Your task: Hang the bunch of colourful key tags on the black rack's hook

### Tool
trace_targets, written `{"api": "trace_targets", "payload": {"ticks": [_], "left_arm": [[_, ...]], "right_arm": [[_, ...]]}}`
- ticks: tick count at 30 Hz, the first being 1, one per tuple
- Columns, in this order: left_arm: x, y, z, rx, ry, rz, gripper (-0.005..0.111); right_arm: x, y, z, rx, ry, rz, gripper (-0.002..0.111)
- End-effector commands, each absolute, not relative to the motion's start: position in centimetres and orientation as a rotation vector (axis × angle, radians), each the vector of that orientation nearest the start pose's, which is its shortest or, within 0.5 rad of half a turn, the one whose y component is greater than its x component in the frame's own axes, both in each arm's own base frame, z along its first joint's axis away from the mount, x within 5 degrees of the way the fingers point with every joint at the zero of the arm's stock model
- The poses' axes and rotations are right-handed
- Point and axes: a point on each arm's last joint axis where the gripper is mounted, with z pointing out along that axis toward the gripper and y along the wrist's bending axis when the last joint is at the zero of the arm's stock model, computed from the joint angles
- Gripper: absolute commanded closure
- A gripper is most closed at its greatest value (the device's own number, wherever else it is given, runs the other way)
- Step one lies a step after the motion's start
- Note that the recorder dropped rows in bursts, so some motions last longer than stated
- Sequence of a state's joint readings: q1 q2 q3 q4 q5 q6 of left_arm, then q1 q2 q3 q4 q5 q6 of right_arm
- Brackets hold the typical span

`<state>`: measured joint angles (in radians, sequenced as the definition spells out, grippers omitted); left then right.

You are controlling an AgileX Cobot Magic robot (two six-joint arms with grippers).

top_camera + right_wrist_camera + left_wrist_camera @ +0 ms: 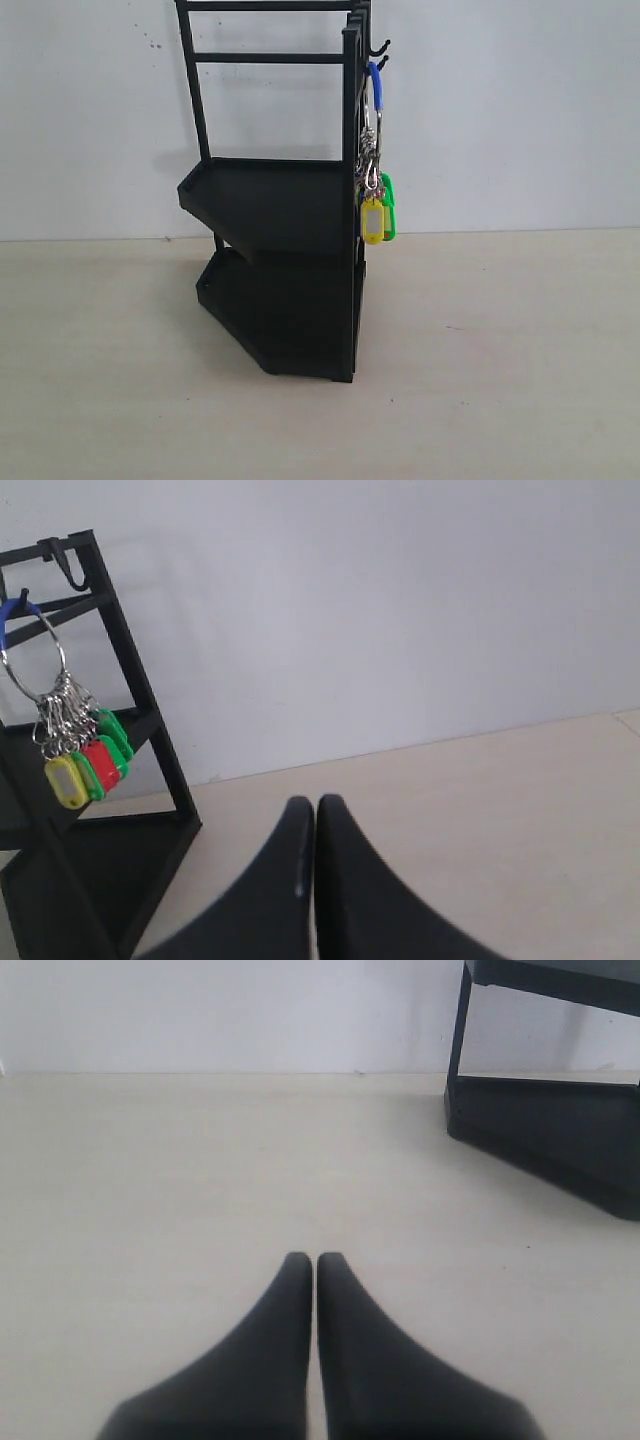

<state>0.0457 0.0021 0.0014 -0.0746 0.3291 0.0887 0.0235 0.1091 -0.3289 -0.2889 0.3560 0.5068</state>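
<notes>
Our left gripper (315,1260) points across the pale table (150,1210), its fingers pressed together on nothing. The black rack (280,200) stands mid-table. On its right side, the colourful key tag bunch (374,208) hangs by its ring from the hook (377,50). Our right gripper (315,802) is likewise closed and empty.

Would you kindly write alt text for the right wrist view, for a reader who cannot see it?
A key tag bunch hangs from a black rack, clear of the table. The right gripper is shut and empty in the foreground, apart from the bunch, with a white wall behind.
</notes>
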Motion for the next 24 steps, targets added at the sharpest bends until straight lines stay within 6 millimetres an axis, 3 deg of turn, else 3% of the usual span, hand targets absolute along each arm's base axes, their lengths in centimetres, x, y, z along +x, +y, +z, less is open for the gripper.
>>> {"api": "trace_targets", "payload": {"ticks": [1,7,16,24], "left_arm": [[5.4,0.0,18.5,-0.025,1.796,0.012,0.102],[5.4,0.0,18.5,-0.025,1.796,0.012,0.102],[5.4,0.0,18.5,-0.025,1.796,0.012,0.102],[5.4,0.0,18.5,-0.025,1.796,0.012,0.102]], "right_arm": [[4.6,-0.1,28.5,0.084,1.598,0.080,0.108],[4.7,0.2,28.3,0.033,1.595,0.078,0.108],[5.8,0.2,20.3,0.047,1.607,0.082,0.108],[5.5,0.2,19.2,0.046,1.720,0.083,0.108]]}}
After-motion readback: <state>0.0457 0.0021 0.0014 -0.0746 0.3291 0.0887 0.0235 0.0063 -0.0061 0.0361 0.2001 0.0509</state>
